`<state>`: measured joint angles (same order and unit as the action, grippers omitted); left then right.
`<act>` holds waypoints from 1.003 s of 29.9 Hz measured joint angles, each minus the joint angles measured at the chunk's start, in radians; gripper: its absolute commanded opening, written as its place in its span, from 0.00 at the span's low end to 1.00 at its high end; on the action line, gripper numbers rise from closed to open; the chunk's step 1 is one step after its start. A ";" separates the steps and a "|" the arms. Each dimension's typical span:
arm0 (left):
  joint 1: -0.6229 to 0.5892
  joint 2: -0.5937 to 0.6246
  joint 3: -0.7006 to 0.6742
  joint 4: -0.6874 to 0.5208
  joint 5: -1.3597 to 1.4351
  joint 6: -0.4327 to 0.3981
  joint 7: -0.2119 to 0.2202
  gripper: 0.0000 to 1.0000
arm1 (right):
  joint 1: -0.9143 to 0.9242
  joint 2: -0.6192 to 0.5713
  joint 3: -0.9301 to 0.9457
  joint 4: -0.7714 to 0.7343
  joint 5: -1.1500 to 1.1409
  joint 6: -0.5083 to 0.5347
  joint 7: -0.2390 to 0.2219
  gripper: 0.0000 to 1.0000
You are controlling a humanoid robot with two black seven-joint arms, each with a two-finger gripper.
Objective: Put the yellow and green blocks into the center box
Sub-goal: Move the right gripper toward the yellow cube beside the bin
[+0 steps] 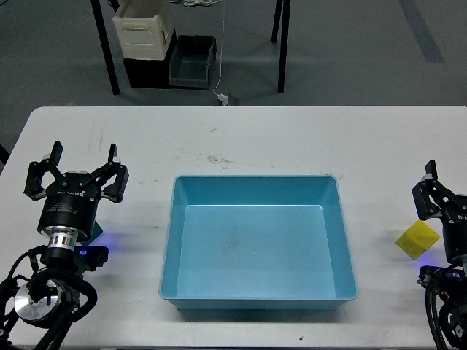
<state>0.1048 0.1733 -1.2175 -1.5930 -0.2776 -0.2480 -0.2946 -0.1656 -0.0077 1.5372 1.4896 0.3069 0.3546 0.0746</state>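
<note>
Tabletop (pixel 241 131): white, matte, rounded far corners, with faint dark scuffs and smudges behind the tray; it fills the near and middle field.

Left gripper (pixel 82 157): near left, pointing away over the tabletop, jaws spread wide and holding nothing. A small blue light glows at the arm's base, beside it on the surface.

Right gripper (pixel 430 182): near right edge, only partly in frame and dark; whether its jaws are parted or closed cannot be told.

Yellow block (pixel 417 240): lies tilted on the tabletop just beside the right gripper, to its inner side, outside the tray and well to the right of it. Contact with the gripper cannot be judged.

Green block: partly hidden behind the left gripper, on the tabletop left of the tray.

Center box (pixel 169 240): light blue shallow tray, centred between the two arms, long side toward the viewer, sloping walls, nothing inside but faint marks on its floor.

Floor (pixel 58 51): grey, beyond the far table edge, with a paler stripe at upper right.

Black legs (pixel 108 58): of another stand, upright on the floor at left and right of centre.

Cream box (pixel 142 29): set upon a black base, far left.

Dark grey bin (pixel 193 64): just right of the cream box, touching its base.

White cable (pixel 220 51): hangs down to a small plug on the floor.
</note>
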 measured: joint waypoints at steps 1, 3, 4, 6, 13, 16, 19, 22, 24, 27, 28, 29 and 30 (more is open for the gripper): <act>0.000 0.000 0.000 0.001 0.000 -0.001 0.000 1.00 | 0.000 0.000 0.000 0.000 0.000 0.000 0.000 1.00; 0.001 0.000 0.001 0.002 0.002 -0.002 -0.004 1.00 | 0.000 0.000 0.000 0.000 0.000 0.001 0.002 1.00; 0.001 0.000 0.002 0.004 0.003 -0.003 -0.008 1.00 | 0.000 0.000 0.000 -0.001 0.000 0.002 0.003 0.99; 0.001 0.001 0.002 0.005 0.005 -0.007 -0.021 1.00 | 0.000 0.001 0.001 -0.005 0.000 0.002 0.004 1.00; 0.002 0.001 0.004 0.010 0.002 -0.013 -0.032 1.00 | 0.070 -0.030 0.034 -0.047 -0.045 0.012 0.010 1.00; 0.002 0.000 0.004 0.019 0.002 -0.013 -0.033 1.00 | 0.142 -0.127 0.050 -0.071 -0.150 0.014 0.009 1.00; 0.001 0.000 0.004 0.022 0.002 -0.013 -0.034 1.00 | 0.231 -0.284 0.046 -0.108 -0.373 0.014 0.008 1.00; 0.001 0.000 0.004 0.022 0.001 -0.013 -0.035 1.00 | 0.320 -0.406 0.036 -0.123 -0.627 0.013 0.007 1.00; 0.001 -0.001 0.004 0.022 0.001 -0.013 -0.035 1.00 | 0.402 -0.431 0.023 -0.130 -0.759 0.007 0.006 1.00; 0.001 -0.003 0.003 0.023 0.001 -0.013 -0.035 1.00 | 0.526 -0.458 -0.051 -0.160 -0.926 0.002 0.007 1.00; 0.001 -0.004 0.004 0.023 0.001 -0.013 -0.035 1.00 | 0.569 -0.475 -0.090 -0.180 -0.991 0.001 0.007 1.00; 0.001 -0.008 0.004 0.023 0.001 -0.013 -0.035 1.00 | 0.612 -0.500 -0.130 -0.198 -1.062 0.001 0.007 1.00; 0.001 -0.012 0.003 0.024 0.000 -0.013 -0.035 1.00 | 0.648 -0.528 -0.165 -0.211 -1.129 0.001 0.007 1.00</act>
<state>0.1057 0.1611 -1.2141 -1.5694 -0.2771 -0.2610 -0.3300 0.4824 -0.5357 1.3717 1.2789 -0.8217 0.3554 0.0818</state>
